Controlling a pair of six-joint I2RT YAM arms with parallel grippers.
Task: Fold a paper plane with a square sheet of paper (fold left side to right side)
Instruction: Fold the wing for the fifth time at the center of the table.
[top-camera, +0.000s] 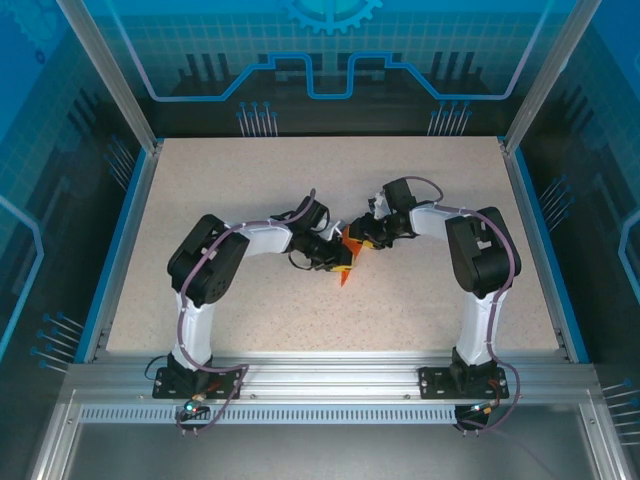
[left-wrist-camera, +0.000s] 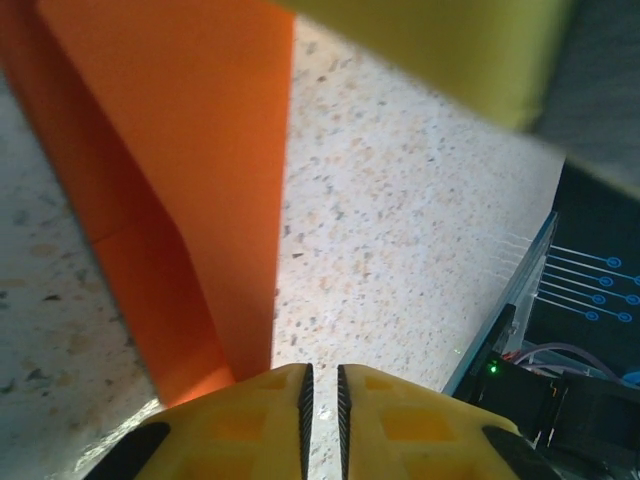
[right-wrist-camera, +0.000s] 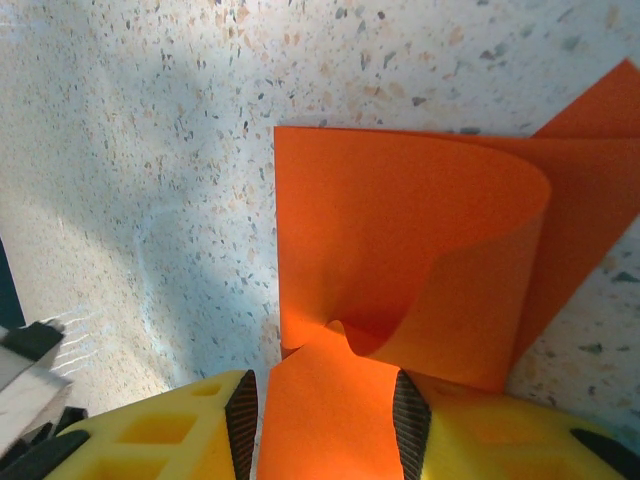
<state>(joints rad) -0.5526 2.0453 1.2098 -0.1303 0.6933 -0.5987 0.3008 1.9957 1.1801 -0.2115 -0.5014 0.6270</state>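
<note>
Here, the square sheet of paper (right-wrist-camera: 400, 230), light and limp, lies curled at the centre of the table (top-camera: 220, 190). My right gripper (right-wrist-camera: 322, 410) straddles a flap, jaws apart. My left gripper (left-wrist-camera: 320, 400) is nearly pressed together beside the sheet. I would pinch an edge.

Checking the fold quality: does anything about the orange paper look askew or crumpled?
Yes. The square sheet of paper is not lying flat: its folded-over flap bulges up in a loose curve, with a small buckle just ahead of the right tool. No sharp crease shows there.
</note>
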